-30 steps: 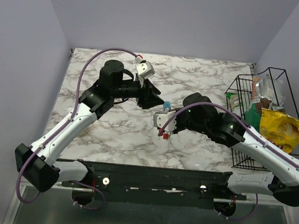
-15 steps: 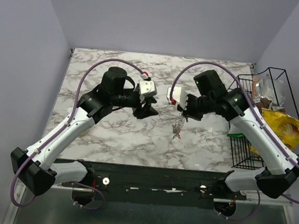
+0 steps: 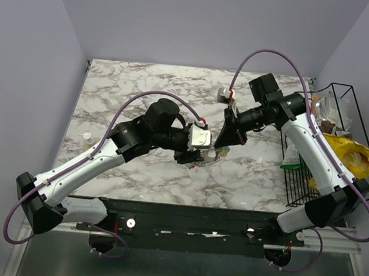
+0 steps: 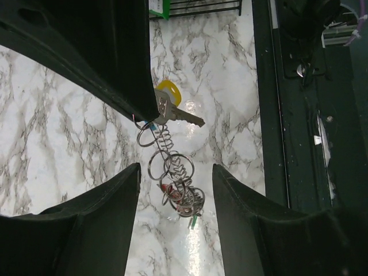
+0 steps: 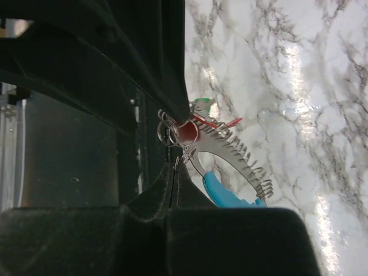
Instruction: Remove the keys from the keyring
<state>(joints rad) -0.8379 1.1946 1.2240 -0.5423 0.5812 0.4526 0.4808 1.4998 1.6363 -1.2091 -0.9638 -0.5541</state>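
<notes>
My right gripper (image 3: 226, 140) is shut and holds the keyring (image 3: 218, 155) up over the marble table. In the right wrist view its fingertips (image 5: 172, 168) pinch a small metal ring of the keyring (image 5: 233, 158), a grey toothed arc with a blue part. A red-headed key (image 5: 187, 131) and a green one (image 5: 201, 102) hang by it. In the left wrist view the bunch of rings and keys (image 4: 181, 192) dangles below a yellow-headed key (image 4: 167, 100). My left gripper (image 4: 175, 169) is open, with a finger on each side of the bunch and not touching it; it also shows in the top view (image 3: 196, 157).
A black wire basket (image 3: 296, 186) with snack bags stands at the table's right edge. A small white object (image 3: 88, 136) lies near the left edge. The dark base rail (image 3: 191, 213) runs along the near edge.
My left gripper has swung down and back to straddle the hanging keys. My right gripper still holds the keyring at about the same spot, its arm raised further back.
</notes>
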